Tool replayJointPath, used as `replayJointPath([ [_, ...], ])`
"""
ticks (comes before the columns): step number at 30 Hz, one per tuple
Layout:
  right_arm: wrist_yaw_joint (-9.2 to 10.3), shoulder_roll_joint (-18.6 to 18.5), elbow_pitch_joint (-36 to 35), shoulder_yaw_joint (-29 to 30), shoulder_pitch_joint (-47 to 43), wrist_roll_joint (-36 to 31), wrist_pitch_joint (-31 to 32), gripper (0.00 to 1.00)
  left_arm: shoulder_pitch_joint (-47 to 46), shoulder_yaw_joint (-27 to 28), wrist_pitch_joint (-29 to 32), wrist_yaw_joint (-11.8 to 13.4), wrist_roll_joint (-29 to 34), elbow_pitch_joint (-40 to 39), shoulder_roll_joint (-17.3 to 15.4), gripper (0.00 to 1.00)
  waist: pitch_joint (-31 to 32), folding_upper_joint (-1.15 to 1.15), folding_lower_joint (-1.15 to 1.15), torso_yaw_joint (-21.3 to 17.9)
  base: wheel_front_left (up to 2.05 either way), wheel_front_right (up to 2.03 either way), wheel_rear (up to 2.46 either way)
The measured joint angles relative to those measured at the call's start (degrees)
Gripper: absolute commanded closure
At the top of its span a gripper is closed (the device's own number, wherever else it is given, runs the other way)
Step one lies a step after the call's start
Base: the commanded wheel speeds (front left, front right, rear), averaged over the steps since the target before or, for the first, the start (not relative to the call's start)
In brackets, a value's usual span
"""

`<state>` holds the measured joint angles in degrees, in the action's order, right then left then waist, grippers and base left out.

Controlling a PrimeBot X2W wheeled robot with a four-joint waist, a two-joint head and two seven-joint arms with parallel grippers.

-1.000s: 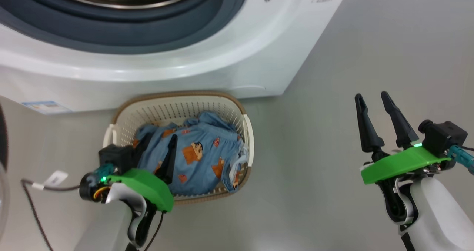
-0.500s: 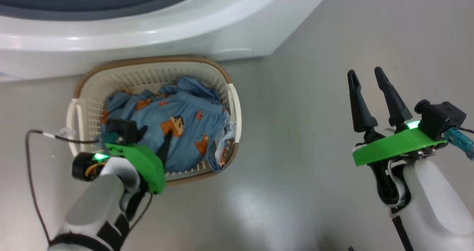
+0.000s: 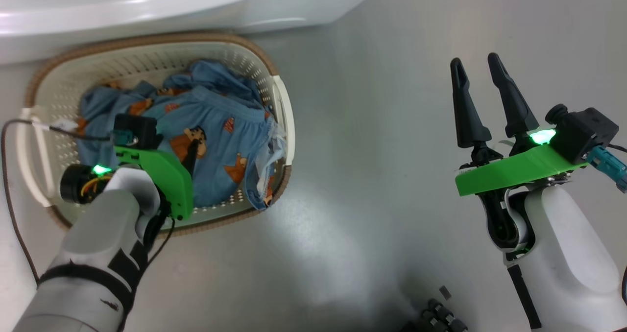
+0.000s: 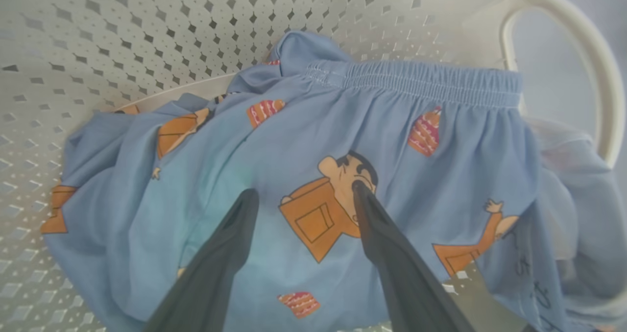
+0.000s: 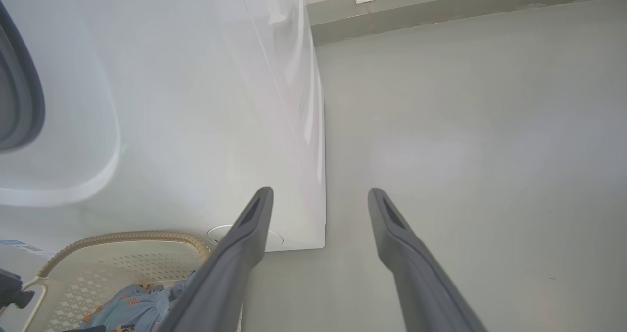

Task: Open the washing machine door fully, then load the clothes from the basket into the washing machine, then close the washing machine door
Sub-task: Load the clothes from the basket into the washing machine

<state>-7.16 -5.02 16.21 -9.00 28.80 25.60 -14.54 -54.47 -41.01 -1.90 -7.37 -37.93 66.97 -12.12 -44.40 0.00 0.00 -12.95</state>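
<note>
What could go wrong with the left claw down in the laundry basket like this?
1. The left claw is open on a smooth stretch of the clothes; it might pinch only a thin fold and lose it on the lift.
2. The fabric bunches against the basket by its handle, so pulling up could drag the basket along.
3. The cable from that wrist crosses the basket's rim and might snag there.
</note>
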Motion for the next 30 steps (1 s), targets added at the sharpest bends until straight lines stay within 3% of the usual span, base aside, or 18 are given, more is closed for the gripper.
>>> replayJointPath([
  [12, 0.00, 1.44, -1.03, -0.70, 2.26, -0.14, 0.00, 0.00, -5.67, -3.71, 4.71, 0.03, -0.30, 5.59, -0.09, 0.00, -5.40, 0.00, 0.00, -3.29, 0.00, 0.00, 0.00],
  [21, -0.01, 1.90, -1.46, -1.53, 2.26, 0.10, -0.01, 0.00, -7.96, -4.42, 4.90, 2.63, 0.73, 6.79, -1.85, 0.00, -7.42, 0.00, 0.00, -5.84, 0.00, 0.00, 0.00],
  [25, -0.01, 2.00, -1.54, -1.59, 2.26, 0.13, 0.00, 0.00, -8.23, -4.42, 5.30, 2.63, 0.69, 6.91, -2.56, 0.00, -8.17, 0.00, 0.00, -6.72, 0.00, 0.00, 0.00],
  [26, -0.01, 2.01, -1.59, -1.59, 2.26, 0.13, -0.01, 0.00, -8.36, -4.42, 5.53, 2.63, 0.68, 7.01, -2.74, 0.02, -8.34, 0.00, 0.00, -6.89, 0.00, 0.00, 0.00],
  [28, -0.01, 2.03, -1.65, -1.59, 2.26, 0.13, -0.01, 0.00, -8.57, -4.42, 5.78, 2.63, 0.68, 7.06, -2.87, 0.32, -8.51, 0.00, 0.00, -7.03, 0.00, 0.00, 0.00],
  [30, -0.01, 2.12, -1.67, -1.62, 2.26, 0.23, -0.01, 0.00, -8.97, -4.43, 6.02, 2.63, 0.67, 7.12, -2.96, 0.40, -8.79, 0.00, 0.00, -7.22, 0.00, 0.00, 0.00],
])
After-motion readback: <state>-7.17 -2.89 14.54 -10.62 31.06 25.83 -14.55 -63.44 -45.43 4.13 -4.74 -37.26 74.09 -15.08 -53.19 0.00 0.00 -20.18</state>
